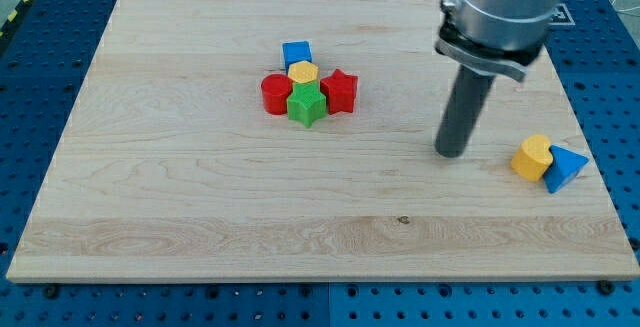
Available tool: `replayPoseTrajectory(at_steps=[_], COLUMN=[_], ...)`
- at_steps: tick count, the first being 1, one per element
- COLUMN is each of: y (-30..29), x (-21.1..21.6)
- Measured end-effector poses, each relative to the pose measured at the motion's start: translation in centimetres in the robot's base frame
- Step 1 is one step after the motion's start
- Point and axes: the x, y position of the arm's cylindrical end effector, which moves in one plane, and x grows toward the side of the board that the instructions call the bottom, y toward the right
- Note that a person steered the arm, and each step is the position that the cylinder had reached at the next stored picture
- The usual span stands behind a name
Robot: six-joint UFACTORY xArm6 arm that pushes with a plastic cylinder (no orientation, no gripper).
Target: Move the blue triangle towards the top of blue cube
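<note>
Nearest you, the blue triangle lies to the view's right of my tip, touching a yellow heart between them. You have no claw here: only a bare rod, holding nothing. Well left of the tip, the blue cube tops a cluster.

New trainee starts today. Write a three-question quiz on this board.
1. True or false: my tip touches the blue triangle.
2. Which block touches the blue triangle? A) red star B) yellow heart C) green star
3. Fill in: the blue cube sits at the view's ___ end of the cluster.

Key: 1 false; 2 B, the yellow heart; 3 top, above the yellow hexagon.
</note>
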Motion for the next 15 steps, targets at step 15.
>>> replayPoseTrajectory(at_steps=[15], y=[12.4], x=[-5.1])
